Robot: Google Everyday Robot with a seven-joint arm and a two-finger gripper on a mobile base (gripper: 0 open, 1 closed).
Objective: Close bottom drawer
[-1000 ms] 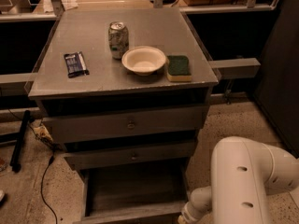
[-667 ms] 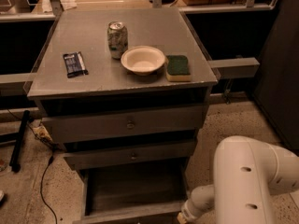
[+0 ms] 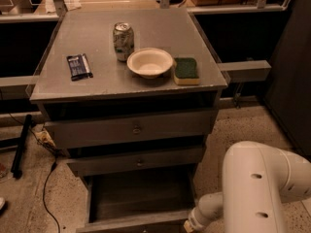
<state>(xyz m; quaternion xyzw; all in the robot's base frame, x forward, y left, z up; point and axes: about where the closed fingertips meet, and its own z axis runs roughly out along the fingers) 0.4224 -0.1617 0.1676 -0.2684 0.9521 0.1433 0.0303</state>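
camera view: a grey wooden cabinet stands in the middle, and its flat surface [image 3: 160, 28] carries four things. a dented soda can [image 3: 123, 41] stands upright toward the back. a shallow cream bowl [image 3: 149, 62] sits just in front of it and to the right. a green-topped sponge [image 3: 186, 70] lies just beside the bowl's right rim. a dark snack wrapper [image 3: 79, 66] lies flat, well apart, near the left edge.

below the surface, the top drawer [image 3: 131, 129] is the widest and has a small round knob at its centre. the middle drawer [image 3: 137, 161] under it is narrower and juts a little forward. the bottom drawer [image 3: 138, 195] is the narrowest and lowest. it is pulled far out toward the camera, its dark plank floor open to view and its front at the lower edge of the frame.

the robot's white arm [image 3: 257, 188] fills the lower right corner and tapers down and left. the gripper [image 3: 187, 226] is at the very bottom edge, just beside the right front corner of the bottom drawer. it is mostly cut off, so i cannot tell whether it is clenched or released, or whether it touches the drawer.

a black cable [image 3: 48, 188] trails over the speckled floor to the left of the cabinet.
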